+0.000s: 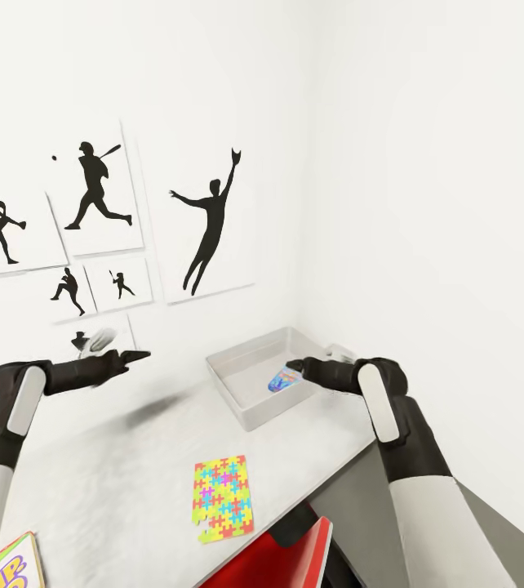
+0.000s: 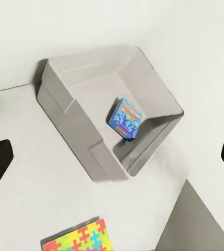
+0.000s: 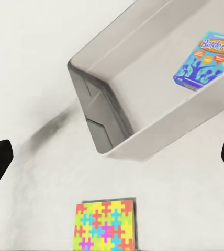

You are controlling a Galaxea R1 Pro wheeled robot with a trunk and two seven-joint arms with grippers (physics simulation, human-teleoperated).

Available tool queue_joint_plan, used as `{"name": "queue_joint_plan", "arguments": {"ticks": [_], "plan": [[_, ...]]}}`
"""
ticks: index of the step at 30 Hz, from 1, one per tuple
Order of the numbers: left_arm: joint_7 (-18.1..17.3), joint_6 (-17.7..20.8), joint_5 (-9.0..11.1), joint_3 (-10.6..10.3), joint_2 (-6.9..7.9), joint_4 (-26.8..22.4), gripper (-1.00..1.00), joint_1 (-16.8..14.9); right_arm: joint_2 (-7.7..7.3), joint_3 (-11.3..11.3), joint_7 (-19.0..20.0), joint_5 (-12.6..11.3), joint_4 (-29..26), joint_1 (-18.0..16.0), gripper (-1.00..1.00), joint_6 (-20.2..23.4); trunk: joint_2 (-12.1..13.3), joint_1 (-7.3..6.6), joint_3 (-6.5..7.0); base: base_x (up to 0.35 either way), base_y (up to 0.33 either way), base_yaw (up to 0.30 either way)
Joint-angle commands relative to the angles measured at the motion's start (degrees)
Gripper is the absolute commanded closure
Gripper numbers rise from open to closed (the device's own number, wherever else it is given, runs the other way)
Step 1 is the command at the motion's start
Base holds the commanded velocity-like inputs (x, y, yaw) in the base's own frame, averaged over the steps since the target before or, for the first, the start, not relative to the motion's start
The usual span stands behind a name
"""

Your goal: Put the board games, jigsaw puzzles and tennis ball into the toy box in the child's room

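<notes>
Bin [image 1: 250, 390] on the table [image 1: 123, 465] holds a blue game box [image 1: 283, 380] leaning on its wall. Puzzle [image 1: 223, 497] lies lower centre. Both grippers, left [image 1: 135, 356] and right [image 1: 296, 366], are spread open and empty. Lettering on the game box is legible in the right wrist view.

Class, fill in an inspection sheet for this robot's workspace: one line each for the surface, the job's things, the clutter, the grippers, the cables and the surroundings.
Surface: light grey table, set in a white corner.
Job's things: toy box at the table's far end holds one blue board game, leaning on an inner wall; one jigsaw puzzle lies flat on the table nearer the robot; a lettered game box sits at the near left edge.
Clutter: nothing seen.
Grippers: left gripper open and empty above the table; right gripper open and empty over the toy box.
Cables: nothing seen.
Surroundings: black sports-silhouette posters on the wall; a red object below the table's front edge.
</notes>
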Motion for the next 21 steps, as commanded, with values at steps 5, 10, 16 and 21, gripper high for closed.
{"name": "queue_joint_plan", "arguments": {"ticks": [5,10,16,21], "plan": [[8.0,-0.1,-0.4,-2.9,-3.24,6.0,-1.0,-5.9,1.24,0.6,-4.9,0.0,6.4,-4.8,-1.0,0.1,-0.1,0.03,-0.12,0.0,0.0,0.0],[15.2,-0.4,-0.4,-5.7,-7.38,11.5,-1.0,-9.7,2.12,0.8,-8.9,-0.1,10.2,-8.2,-1.0,0.1,-0.1,0.03,-0.12,0.0,0.0,0.0],[24.2,-1.8,-0.5,-7.1,-11.91,18.0,-1.0,-14.9,2.42,0.5,-11.1,-0.5,16.5,-12.5,-1.0,-0.6,-0.1,0.03,-0.12,0.0,0.0,0.0],[31.8,-5.3,-0.5,-7.4,-15.28,25.0,-1.0,-19.8,2.56,0.7,-11.7,-0.5,18.9,-13.8,-1.0,-4.4,-0.1,0.03,-0.12,0.0,0.0,0.0]]}}
